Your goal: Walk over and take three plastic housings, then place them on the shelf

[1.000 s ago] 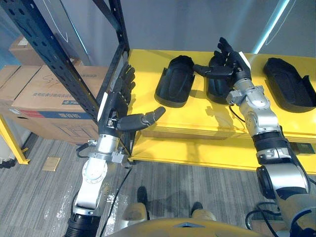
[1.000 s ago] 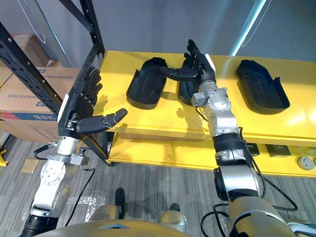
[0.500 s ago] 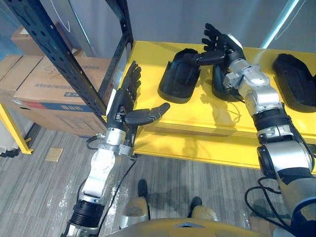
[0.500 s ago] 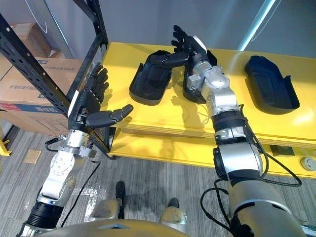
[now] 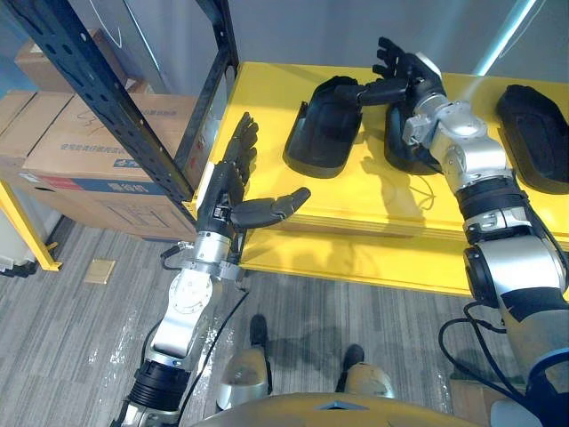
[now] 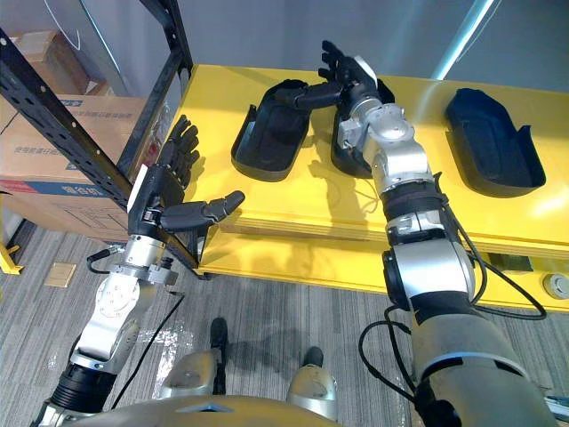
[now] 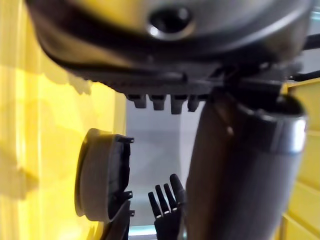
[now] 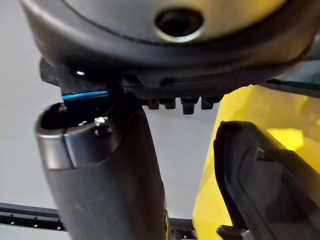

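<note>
**Black plastic, stiff and light, none of it in hand yet**

Three housings lie well apart in a row on the yellow table (image 5: 267, 107): the left housing (image 5: 324, 124) nearest the table's left end, the middle housing (image 5: 397, 147) at its centre, the right housing (image 5: 532, 133) toward its right end. Each is a matte, shoe-shaped shell, rounded at one end, open on top, with thin raised walls and small moulded tabs along the rim.

They look hollow and rigid, so probably light, hard to crush and unlikely to flex. The smooth table top may let one slide if it is nudged. The side wall is likely the best place to pinch, thumb inside and fingers outside.

The right hand (image 5: 404, 76) hovers over the table's far side between the left and middle housings, fingers straight and spread, thumb stretched toward the left housing's far rim; whether it touches I cannot tell. The left hand (image 5: 227, 182) is at the table's left front corner, fingers straight, thumb out, empty.
</note>
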